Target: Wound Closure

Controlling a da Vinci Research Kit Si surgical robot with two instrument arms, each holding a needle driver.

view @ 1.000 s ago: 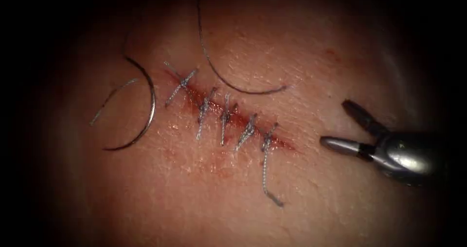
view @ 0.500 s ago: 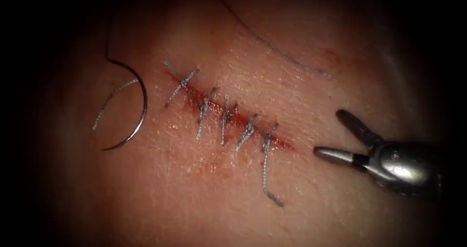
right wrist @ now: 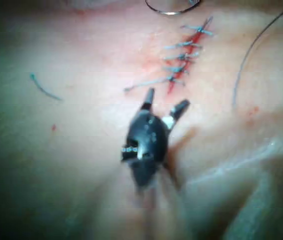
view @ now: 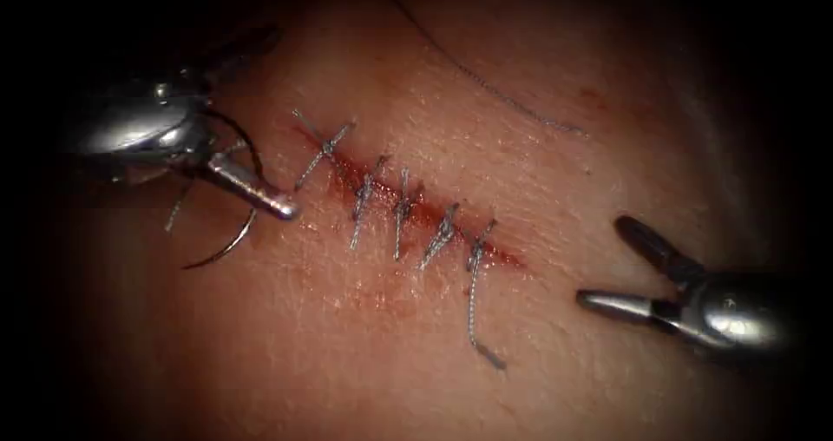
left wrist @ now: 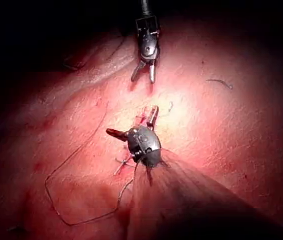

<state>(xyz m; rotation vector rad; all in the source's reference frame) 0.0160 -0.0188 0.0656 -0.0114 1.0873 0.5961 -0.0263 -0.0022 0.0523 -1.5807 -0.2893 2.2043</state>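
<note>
The tissue [view: 364,354] carries a slanted cut [view: 416,213] crossed by several stitches, with a thread tail [view: 473,319] trailing below the last one. The curved needle [view: 227,246] lies flat on the tissue left of the cut, held by neither tool and partly hidden. My left tool [view: 279,120] hovers over it with jaws spread wide and empty; one finger [view: 260,196] crosses the needle's curve. It is also seen from behind [left wrist: 131,121]. My right tool [view: 603,263] stands open and empty to the right of the cut's lower end, its own view showing the jaws [right wrist: 166,100] apart.
Dark thread [view: 486,87] runs across the tissue above the cut and loops loosely [left wrist: 71,200] over the surface. A short cut end of thread [right wrist: 44,89] lies loose. Red fluid stains the edges of the cut. The right tool [left wrist: 144,77] appears beyond the left one.
The left tool has come in from the left and now sits over the needle. The long thread was drawn up and away from the cut. The right tool drifted down and slightly right.
</note>
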